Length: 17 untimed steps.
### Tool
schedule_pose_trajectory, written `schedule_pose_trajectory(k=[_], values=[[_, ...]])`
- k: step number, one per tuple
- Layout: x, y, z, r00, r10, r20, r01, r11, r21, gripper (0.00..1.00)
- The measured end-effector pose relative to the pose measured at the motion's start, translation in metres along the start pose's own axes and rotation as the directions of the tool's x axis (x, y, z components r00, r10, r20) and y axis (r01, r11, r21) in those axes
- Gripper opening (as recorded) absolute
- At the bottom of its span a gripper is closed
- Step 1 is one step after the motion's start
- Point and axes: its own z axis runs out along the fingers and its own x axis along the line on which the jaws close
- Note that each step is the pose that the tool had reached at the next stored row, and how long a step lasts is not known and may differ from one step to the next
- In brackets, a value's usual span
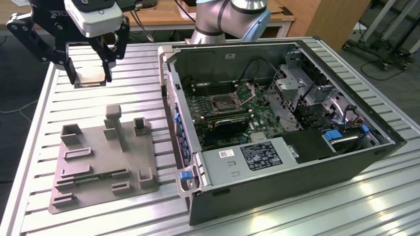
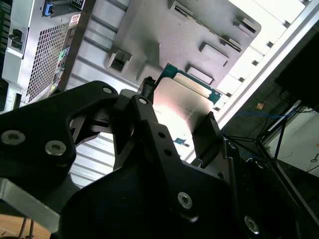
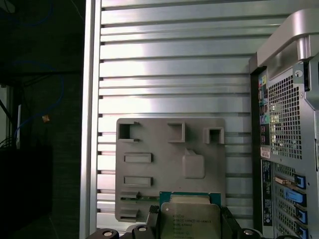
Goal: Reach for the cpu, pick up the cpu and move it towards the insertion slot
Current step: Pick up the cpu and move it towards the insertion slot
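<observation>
The cpu [image 1: 89,75], a flat square chip with a silver top and green edge, hangs in the air above the slatted table at the exterior view's upper left. My gripper [image 1: 89,78] is shut on it, one black finger on each side. In the first wrist view its metal top [image 3: 189,216] shows between the fingers [image 3: 152,219], above the grey holder plate. The second wrist view has its underside [image 2: 182,99]. The insertion slot [image 1: 222,102], with a silvery frame and raised hinged plate [image 1: 250,91], lies inside the open computer case, well to the exterior view's right of the gripper.
A grey holder plate [image 1: 98,157] with raised pockets lies below the gripper, with a green memory stick [image 1: 92,178] lying in it. The open computer case [image 1: 282,162] has a tall side wall [image 1: 172,98] between gripper and socket. The arm's base [image 1: 226,19] stands behind the case.
</observation>
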Motion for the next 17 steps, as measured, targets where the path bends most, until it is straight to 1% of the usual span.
schedule_pose_trajectory(k=[17], values=[[-0.0050, 0.0000, 0.0003, 1.0000, 0.000, 0.0000, 0.000, 1.0000, 0.0000, 0.55]])
